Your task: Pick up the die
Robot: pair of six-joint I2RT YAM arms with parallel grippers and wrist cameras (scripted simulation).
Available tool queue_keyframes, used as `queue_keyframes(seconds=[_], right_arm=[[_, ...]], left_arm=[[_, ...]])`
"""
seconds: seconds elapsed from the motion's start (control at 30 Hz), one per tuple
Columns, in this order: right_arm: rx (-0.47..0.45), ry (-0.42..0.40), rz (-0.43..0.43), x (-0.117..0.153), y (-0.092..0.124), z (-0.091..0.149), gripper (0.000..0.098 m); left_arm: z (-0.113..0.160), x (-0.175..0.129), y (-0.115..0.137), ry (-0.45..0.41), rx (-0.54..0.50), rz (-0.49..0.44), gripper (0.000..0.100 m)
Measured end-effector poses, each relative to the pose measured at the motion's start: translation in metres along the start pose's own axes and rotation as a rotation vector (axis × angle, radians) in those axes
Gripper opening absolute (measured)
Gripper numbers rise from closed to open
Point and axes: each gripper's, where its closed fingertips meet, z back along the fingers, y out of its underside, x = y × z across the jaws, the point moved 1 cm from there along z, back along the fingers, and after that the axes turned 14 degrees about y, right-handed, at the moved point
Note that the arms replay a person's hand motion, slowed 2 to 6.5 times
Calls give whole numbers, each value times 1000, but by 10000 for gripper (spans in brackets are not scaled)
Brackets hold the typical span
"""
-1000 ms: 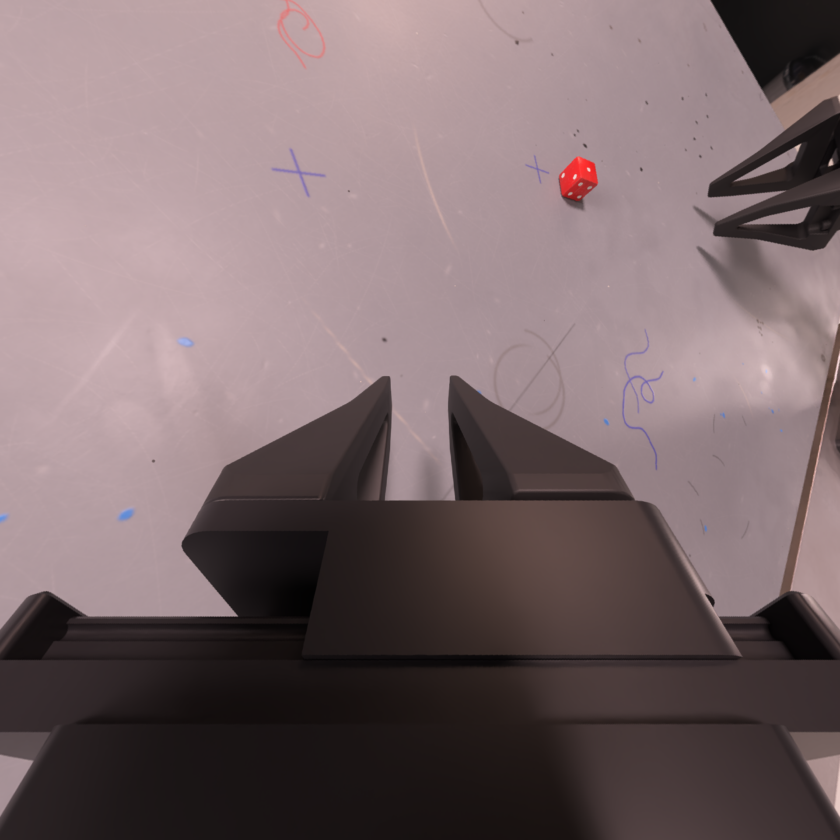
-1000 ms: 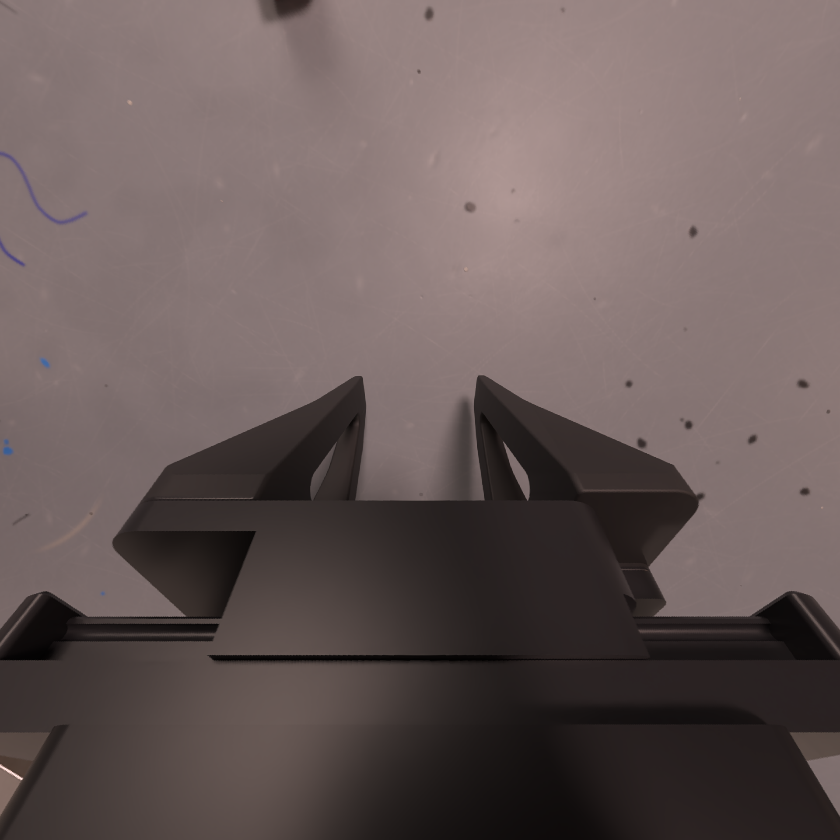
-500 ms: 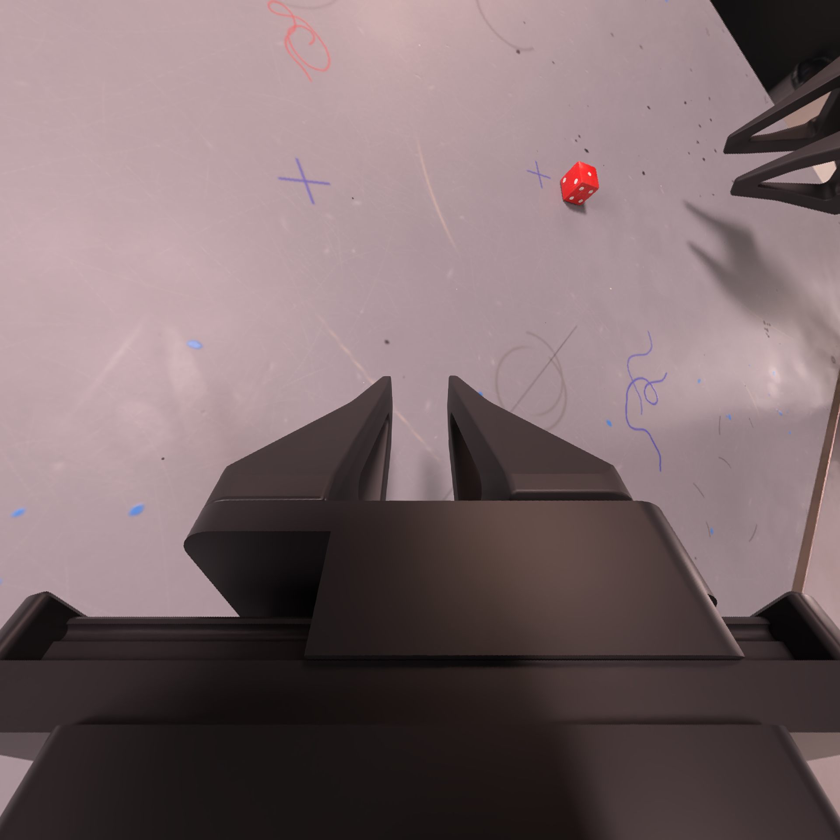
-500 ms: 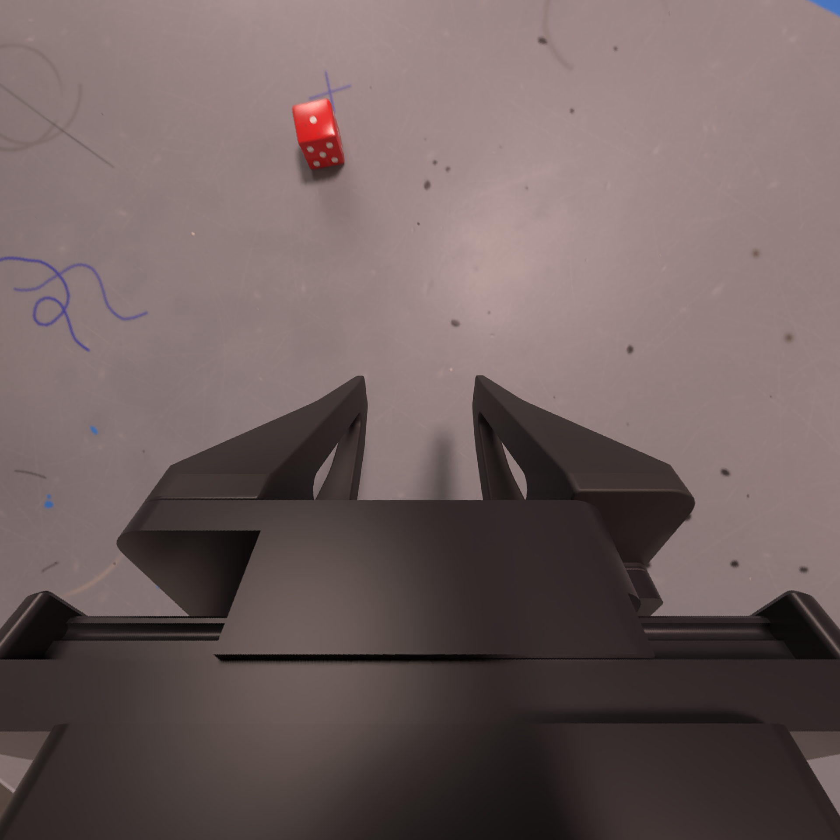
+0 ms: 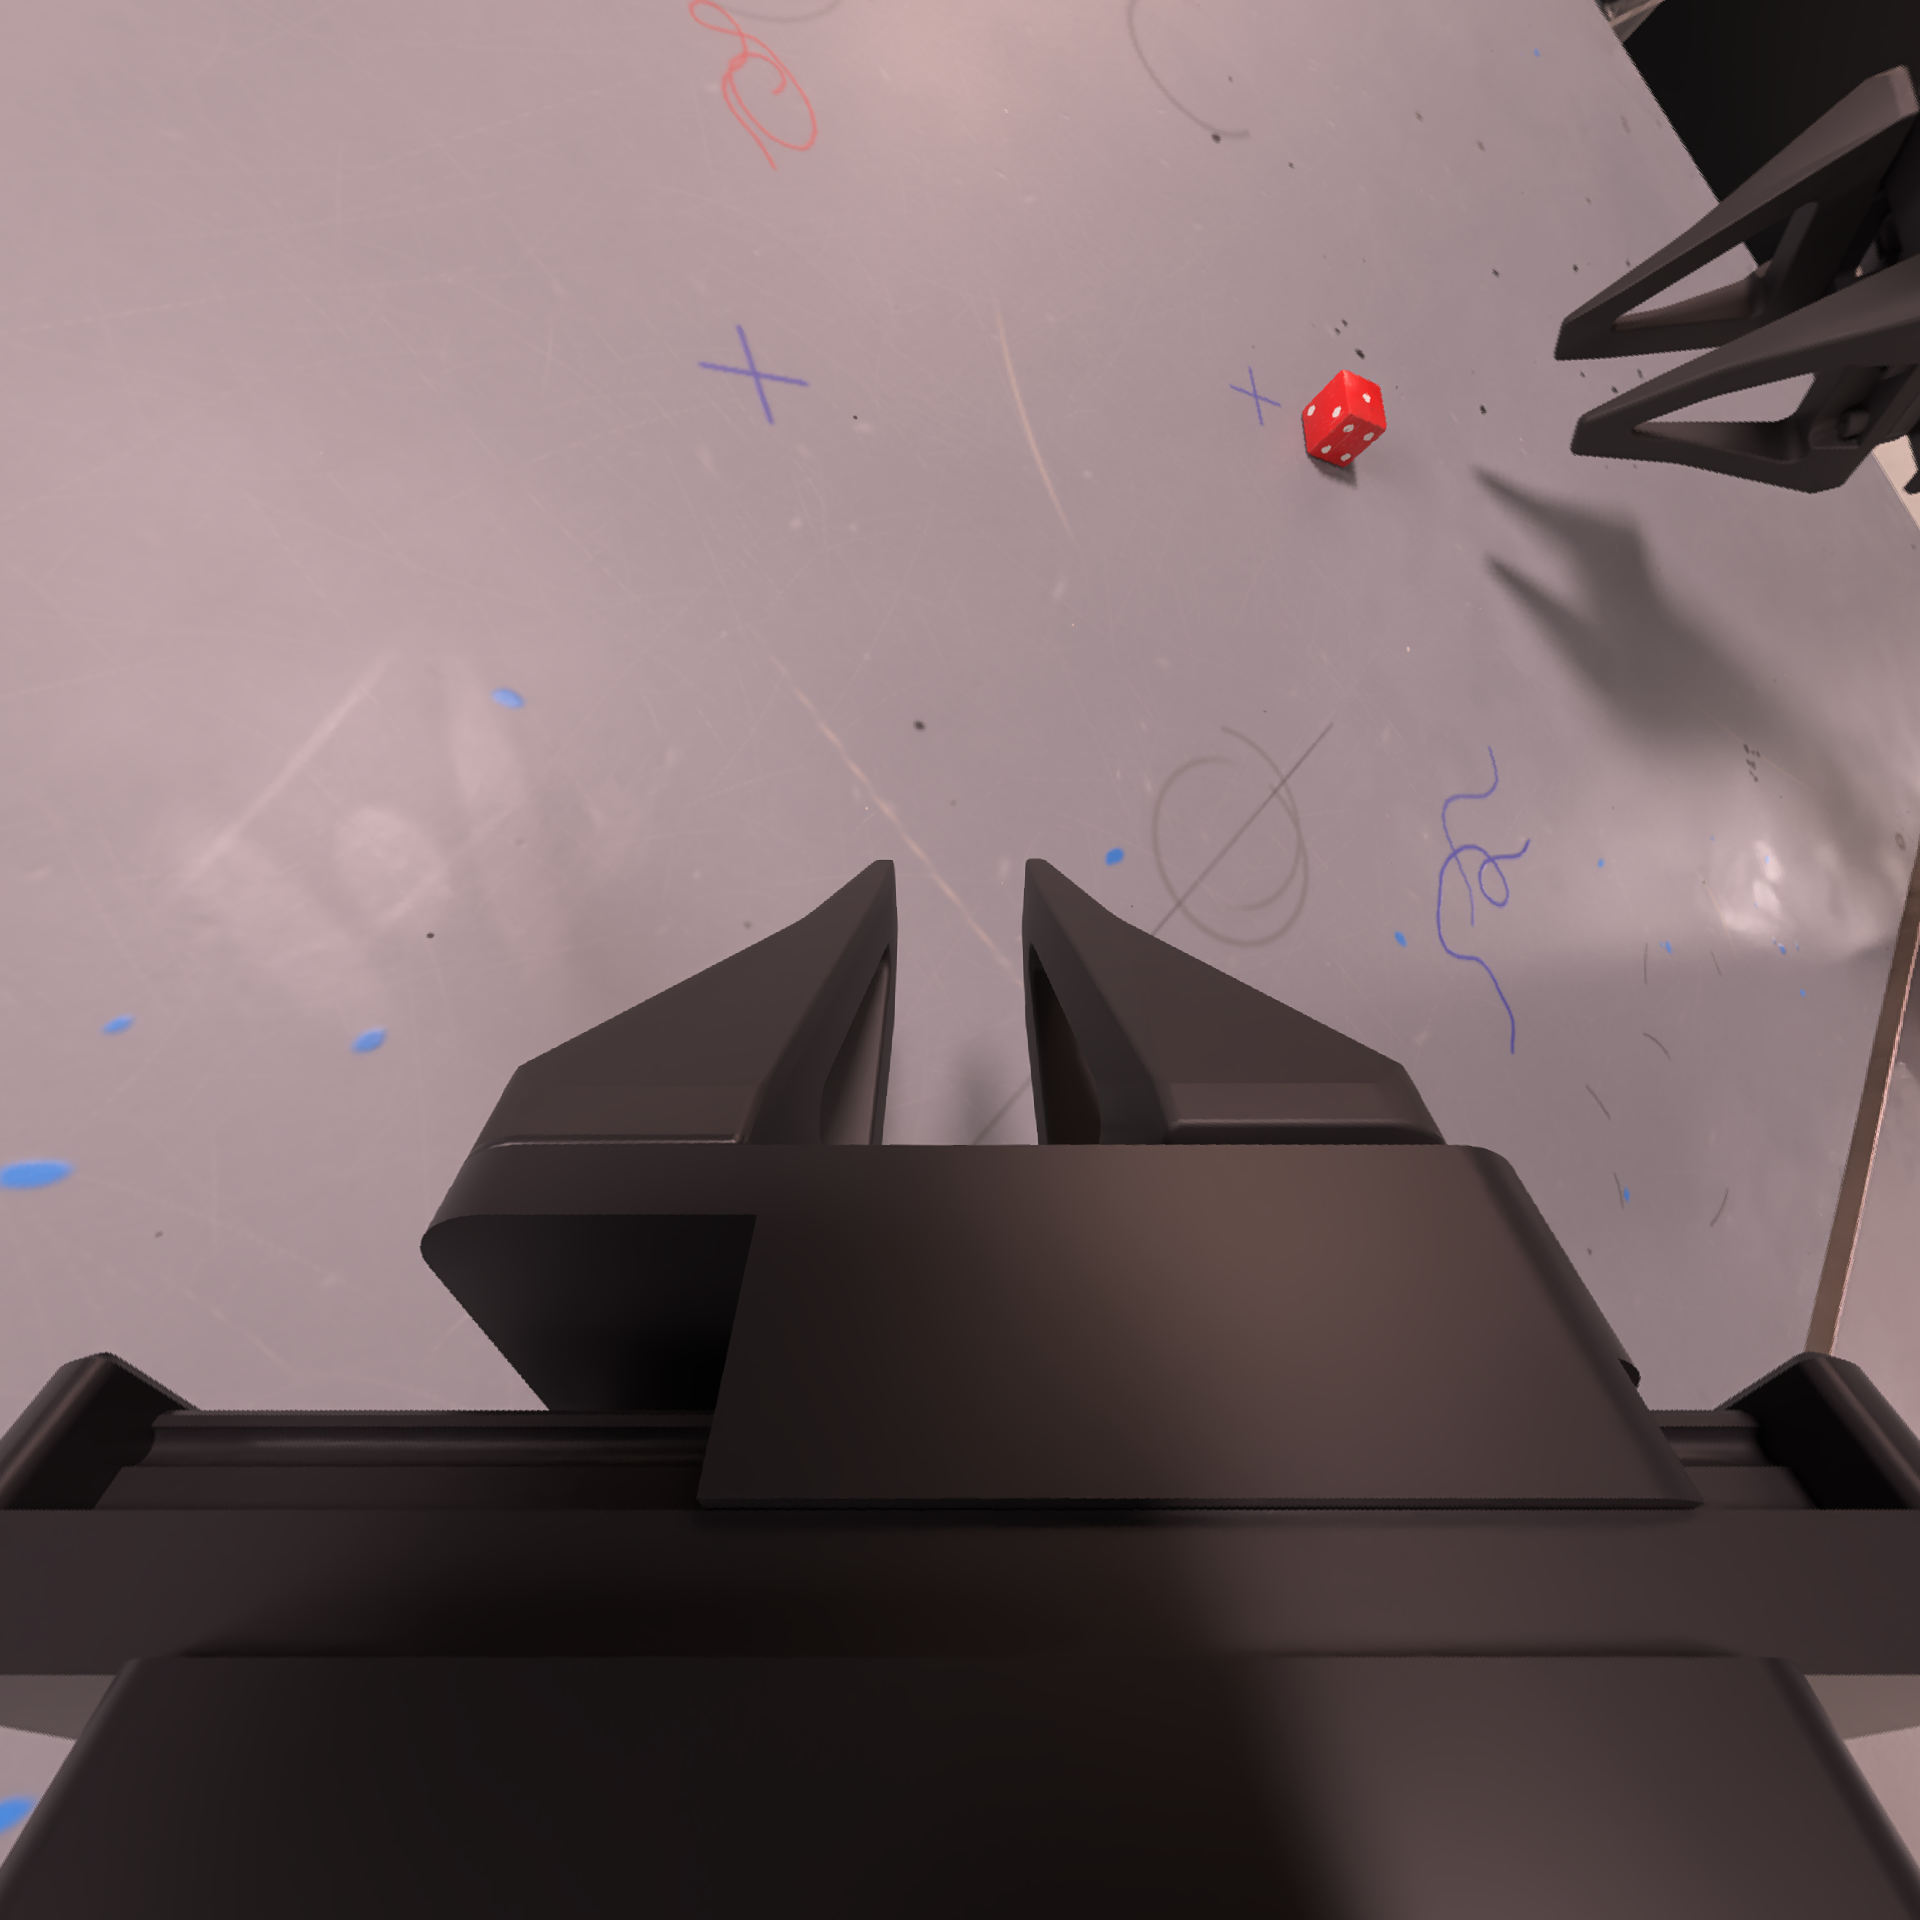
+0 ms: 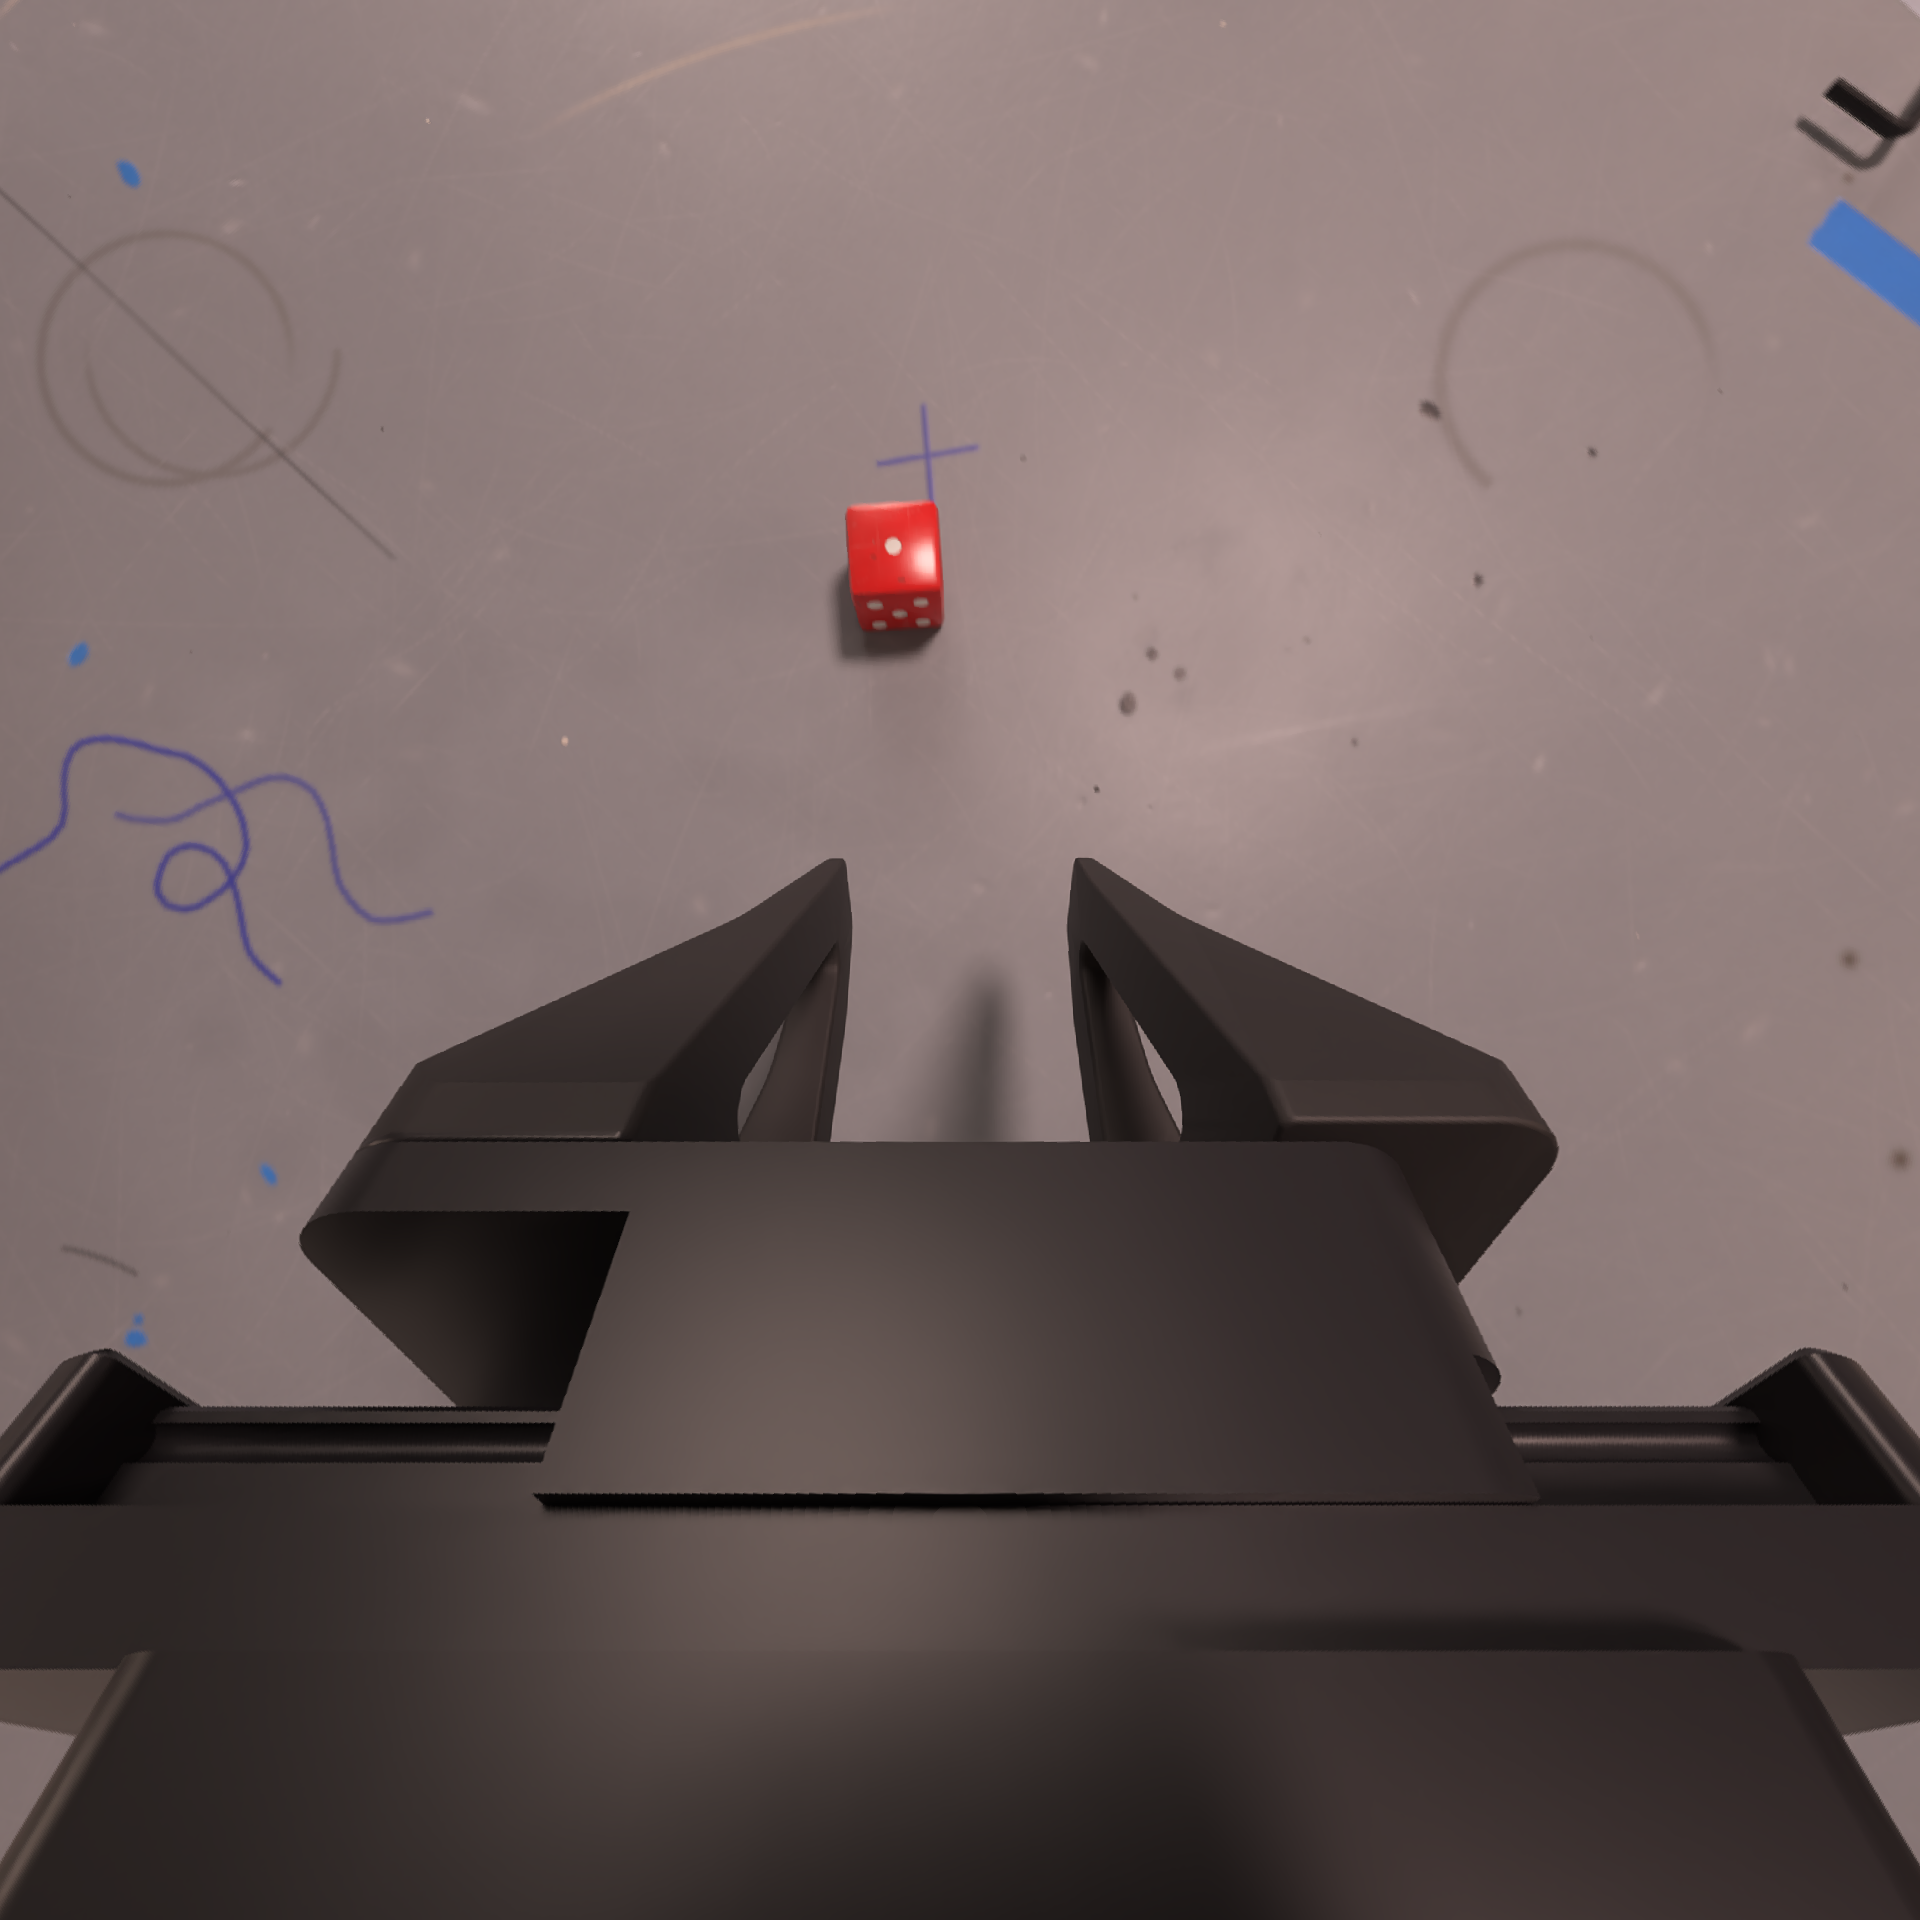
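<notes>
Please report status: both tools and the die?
Right tool open, empty, short of red die. Left tool open, idle. Die on table, path clear.

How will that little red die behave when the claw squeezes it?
The red die looks hard and cubic, so it probably stays rigid between flat faces. Its glossy shine and rounded edges suggest it could slip or tumble if pinched off-centre. It seems small and light, so a nudge may skid it.

grey tabletop [image 6: 1351, 727] (scuffed, speckled) | blue tape strip [image 6: 1865, 260] | blue cross mark [image 6: 925, 454]
</notes>
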Motion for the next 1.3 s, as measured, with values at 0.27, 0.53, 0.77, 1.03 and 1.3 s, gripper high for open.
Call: queue_keyframes(seconds=[0.27, 0.53, 0.77, 1.03, 1.3], right_arm=[[47, -25, 18, 11, -16, -29, 333], [88, -54, 31, 20, -26, -53, 336], [78, -75, 34, 26, -35, -61, 265], [74, -82, 31, 27, -42, -67, 179], [74, -100, 33, 31, -45, -69, 180]], left_arm=[[11, -1, 3, -12, -28, 6, 205], [16, -2, 8, -13, -38, 19, 205], [19, -2, 11, -7, -47, 26, 207], [18, -4, 12, 4, -52, 26, 209], [19, -6, 8, 3, -60, 14, 212]])
